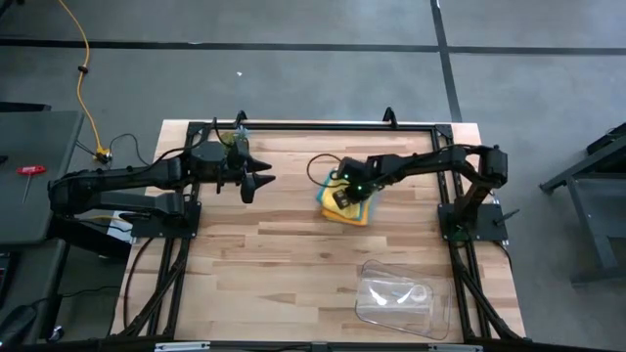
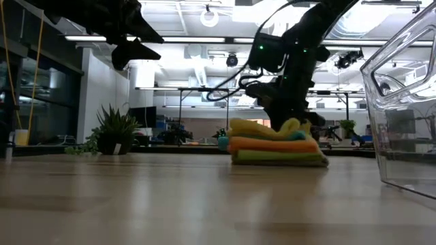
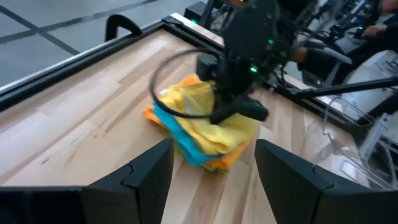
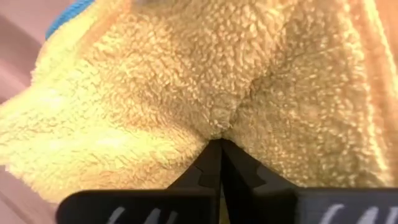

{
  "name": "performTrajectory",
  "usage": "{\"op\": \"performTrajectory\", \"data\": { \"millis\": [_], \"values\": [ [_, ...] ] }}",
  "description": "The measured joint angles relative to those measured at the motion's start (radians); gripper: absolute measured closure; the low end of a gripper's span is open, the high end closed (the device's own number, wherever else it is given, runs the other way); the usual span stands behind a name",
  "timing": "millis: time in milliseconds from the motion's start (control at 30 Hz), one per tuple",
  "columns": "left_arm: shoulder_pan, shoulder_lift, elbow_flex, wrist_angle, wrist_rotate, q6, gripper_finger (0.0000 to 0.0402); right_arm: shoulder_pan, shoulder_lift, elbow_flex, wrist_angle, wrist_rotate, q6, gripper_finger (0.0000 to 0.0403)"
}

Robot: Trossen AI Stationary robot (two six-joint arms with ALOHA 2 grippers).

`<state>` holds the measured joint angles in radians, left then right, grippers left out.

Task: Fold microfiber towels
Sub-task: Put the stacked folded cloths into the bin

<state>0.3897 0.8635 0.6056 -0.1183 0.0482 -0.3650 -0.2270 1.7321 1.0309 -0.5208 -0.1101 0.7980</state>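
Observation:
A stack of microfiber towels (image 1: 344, 203) lies a little right of the table's middle. In the low view the yellow towel (image 2: 259, 128) is on top, then teal (image 2: 297, 135), orange (image 2: 272, 144) and lime green (image 2: 279, 156) at the bottom. My right gripper (image 4: 221, 144) stands over the stack, pointing steeply down, shut on the yellow towel. My left gripper (image 3: 214, 180) hangs open above the table to the stack's left, clear of everything. My right gripper pinches a pucker of the yellow towel's top surface (image 4: 219, 121) between its two fingertips. It comes from above, slanting in from the table's right. Creases run out from the tips. The rest of the towel lies on the stack; one layer or several, I cannot tell.
A clear plastic tray (image 1: 396, 298) stands near the table's front right; its wall (image 2: 409, 102) shows close in the low view. A small green clump (image 1: 235, 139) sits by the far rail behind the left arm. Bare wood spreads in front of the stack.

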Motion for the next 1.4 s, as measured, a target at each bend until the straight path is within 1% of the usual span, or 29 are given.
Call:
{"op": "performTrajectory", "data": {
  "millis": [100,167,367,467,600,967,1133,1233,1400],
  "values": [
    [0.000,0.000,0.000,0.000,0.034,0.000,0.0186,-0.010,0.000,0.000,0.007,-0.002,0.043,0.0403],
    [0.000,0.000,0.000,0.000,0.038,0.000,0.0186,-0.009,0.000,0.000,-0.013,-0.002,0.054,0.0403],
    [0.000,0.000,0.000,0.001,0.037,0.001,0.0186,-0.006,-0.023,-0.001,-0.093,-0.005,0.008,0.0403],
    [0.000,0.000,0.000,0.001,0.035,0.000,0.0186,-0.009,-0.040,0.013,-0.156,-0.004,-0.082,0.0403],
    [0.000,0.000,0.000,0.002,0.034,-0.001,0.0186,-0.011,-0.033,0.021,-0.219,-0.004,-0.269,0.0403],
    [0.000,0.000,0.000,0.003,0.029,-0.027,0.0186,-0.022,0.043,0.024,-0.220,-0.014,-0.627,0.0403],
    [0.000,0.000,0.000,0.003,0.027,-0.028,0.0186,-0.021,0.048,0.040,-0.226,0.012,-0.757,0.0403],
    [0.000,0.000,0.000,0.003,0.026,-0.028,0.0186,-0.022,0.050,0.065,-0.231,0.056,-0.836,0.0403],
    [0.000,0.000,0.000,0.003,0.026,-0.035,0.0186,-0.022,0.051,0.085,-0.243,0.089,-0.893,0.0403]
  ]
}}
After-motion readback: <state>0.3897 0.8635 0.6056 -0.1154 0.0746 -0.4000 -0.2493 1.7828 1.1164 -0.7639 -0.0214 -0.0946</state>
